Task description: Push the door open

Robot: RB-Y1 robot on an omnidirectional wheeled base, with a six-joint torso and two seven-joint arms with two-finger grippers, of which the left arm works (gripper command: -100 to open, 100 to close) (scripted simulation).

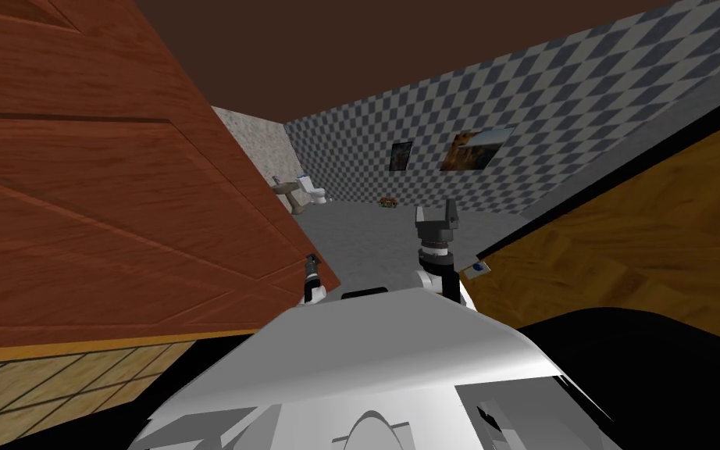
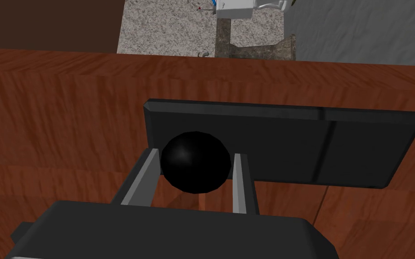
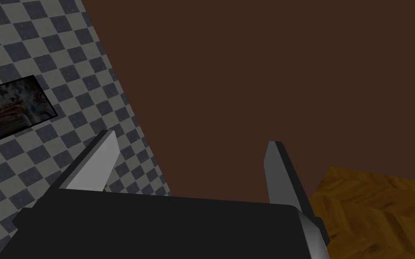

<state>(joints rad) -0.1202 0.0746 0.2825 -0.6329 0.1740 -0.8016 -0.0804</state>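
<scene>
A red-brown wooden door (image 1: 116,195) stands at my left, swung towards a room with a checkered wall. In the left wrist view the door (image 2: 67,112) carries a dark plate (image 2: 314,144) with a round black knob (image 2: 196,168). My left gripper (image 2: 196,153) is shut on that knob, one finger pressing each side. In the head view the left gripper (image 1: 311,263) sits at the door's free edge. My right gripper (image 1: 436,208) is raised in front of my chest, clear of the door. Its fingers (image 3: 103,157) stand open with nothing between them.
Past the door lies a grey floor (image 1: 374,234). A white toilet (image 1: 315,191) and a pedestal basin (image 1: 292,195) stand against the far left wall. A small red object (image 1: 387,201) lies by the checkered wall. A yellow wooden wall (image 1: 647,234) flanks my right.
</scene>
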